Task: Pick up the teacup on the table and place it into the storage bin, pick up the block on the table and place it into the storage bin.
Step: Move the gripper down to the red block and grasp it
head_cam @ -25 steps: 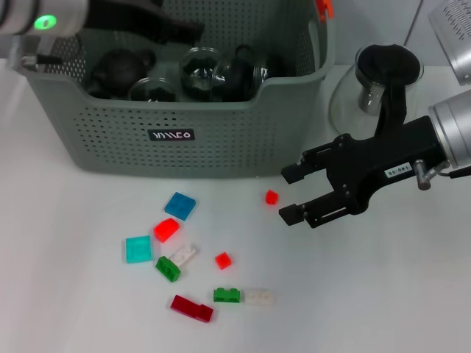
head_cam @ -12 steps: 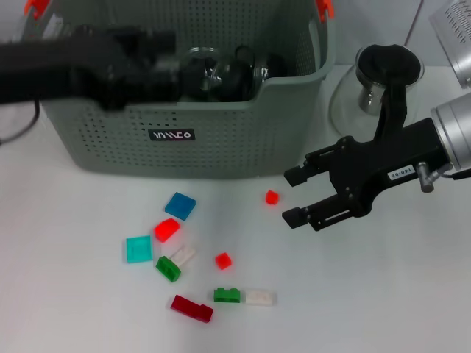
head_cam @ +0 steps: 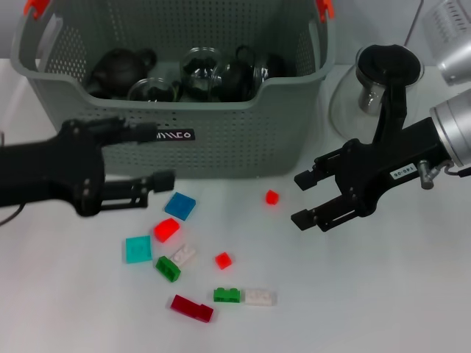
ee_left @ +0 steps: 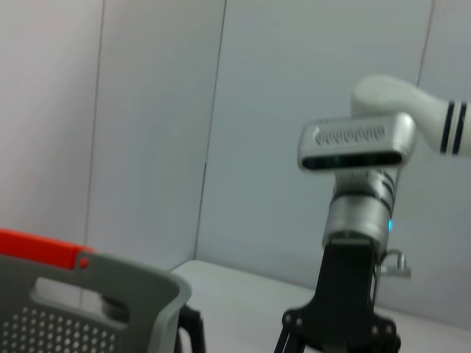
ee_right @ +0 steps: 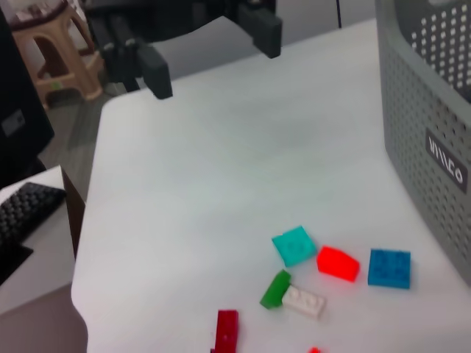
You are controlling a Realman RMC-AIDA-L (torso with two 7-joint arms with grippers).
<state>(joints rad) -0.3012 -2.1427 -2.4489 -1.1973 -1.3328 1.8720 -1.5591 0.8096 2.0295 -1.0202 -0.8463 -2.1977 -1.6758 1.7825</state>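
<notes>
The grey-green storage bin [head_cam: 243,140] stands at the back and holds a dark teapot [head_cam: 118,68] and glass teacups [head_cam: 200,68]. No teacup shows on the table. Several small blocks lie in front of the bin: blue [head_cam: 180,206], red [head_cam: 166,229], teal [head_cam: 137,249] and a tiny red one [head_cam: 271,196]. My left gripper [head_cam: 154,156] is open and empty, above the table in front of the bin's left half, just left of the blue block. My right gripper [head_cam: 304,198] is open and empty, right of the tiny red block. The right wrist view shows the left gripper [ee_right: 210,51] and the blocks [ee_right: 294,245].
A glass carafe [head_cam: 375,88] with a black handle stands right of the bin, behind my right arm. More blocks lie nearer me: green [head_cam: 227,296], white [head_cam: 259,297], dark red [head_cam: 192,308]. The right wrist view shows the table's edge, a stool [ee_right: 66,44] and a keyboard [ee_right: 22,209] beyond it.
My left arm has come from above the bin to above the table in front of it, empty. My right gripper has shifted slightly to the right.
</notes>
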